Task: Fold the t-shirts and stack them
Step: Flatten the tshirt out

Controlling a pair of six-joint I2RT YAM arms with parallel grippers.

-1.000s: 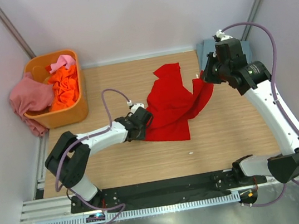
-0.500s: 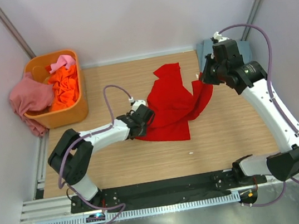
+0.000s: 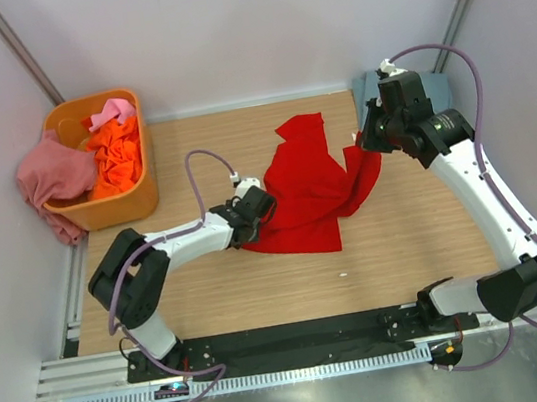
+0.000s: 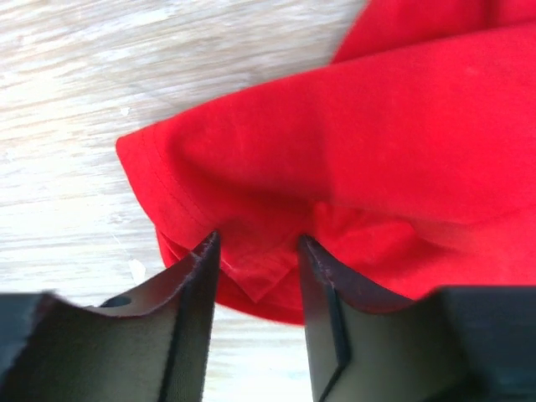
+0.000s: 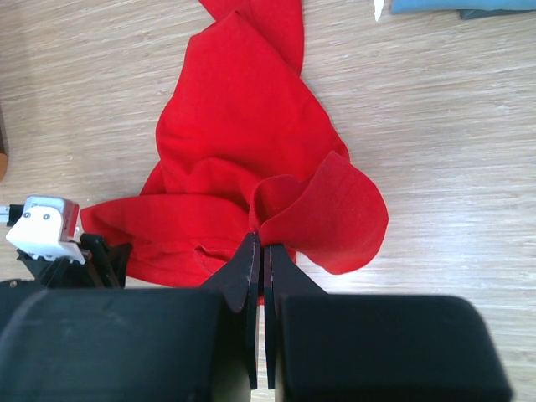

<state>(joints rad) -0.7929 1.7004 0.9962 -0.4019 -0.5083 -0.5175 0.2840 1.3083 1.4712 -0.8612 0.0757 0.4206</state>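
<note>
At the far left an orange tub (image 3: 120,209) holds crumpled shirts. The left gripper (image 4: 255,243) sits at the near-left hem of the red shirt (image 3: 307,190), its fingers a little apart with a fold of the hem between them. The shirt lies spread mid-table (image 3: 405,231), and the right gripper (image 5: 260,239) is pinched tight on its raised right edge, in front of a grey-blue shirt (image 3: 441,89) in the back right corner.
</note>
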